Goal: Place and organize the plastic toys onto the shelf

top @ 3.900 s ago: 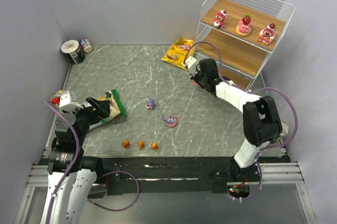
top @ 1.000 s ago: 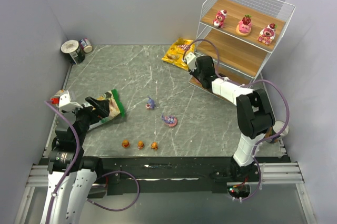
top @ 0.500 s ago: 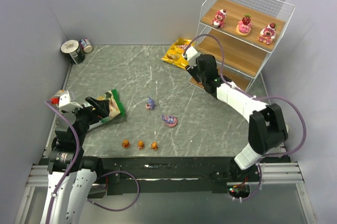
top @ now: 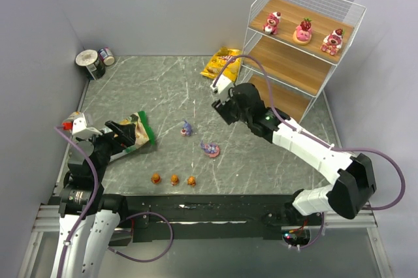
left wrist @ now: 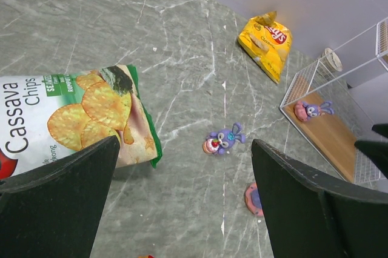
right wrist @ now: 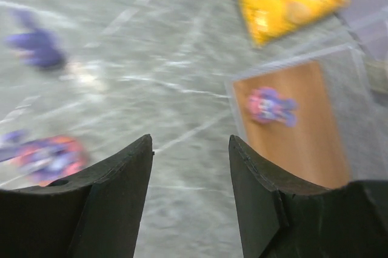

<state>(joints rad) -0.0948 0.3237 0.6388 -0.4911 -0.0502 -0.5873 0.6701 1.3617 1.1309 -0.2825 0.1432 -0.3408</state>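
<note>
1. On the top board of the shelf [top: 294, 62], three strawberry toys stand in a row, spaced apart: one at left [top: 272, 23], one in the middle [top: 303, 30], one at right [top: 331, 41].
2. Bottom board: one purple toy [left wrist: 312, 110] lies on it near the end closest to the yellow chip bag [top: 222, 64]. Seen in both wrist views; the right arm hides it from overhead.
3. Middle board shows bare wood where it is visible.
4. Table [top: 163, 89], centre: two more purple toys, apart from each other. One [top: 187, 128] is further back, the other [top: 210, 149] nearer the arms' bases.
5. Table, near edge: three small orange toys in a short line, left [top: 156, 178], middle [top: 174, 179], right [top: 191, 180].
6. Right claw [right wrist: 189, 149] hangs over the table in front of the shelf's lower corner, between the yellow bag and the purple pair. Jaws partly apart, nothing between them. Its wrist view is blurred.
7. Left claw [left wrist: 185, 167] sits over the green chip bag [top: 134, 136] at the left side. Jaws spread wide, holding nothing.
8. Far left corner: tin cans [top: 91, 62] against the wall.
</note>
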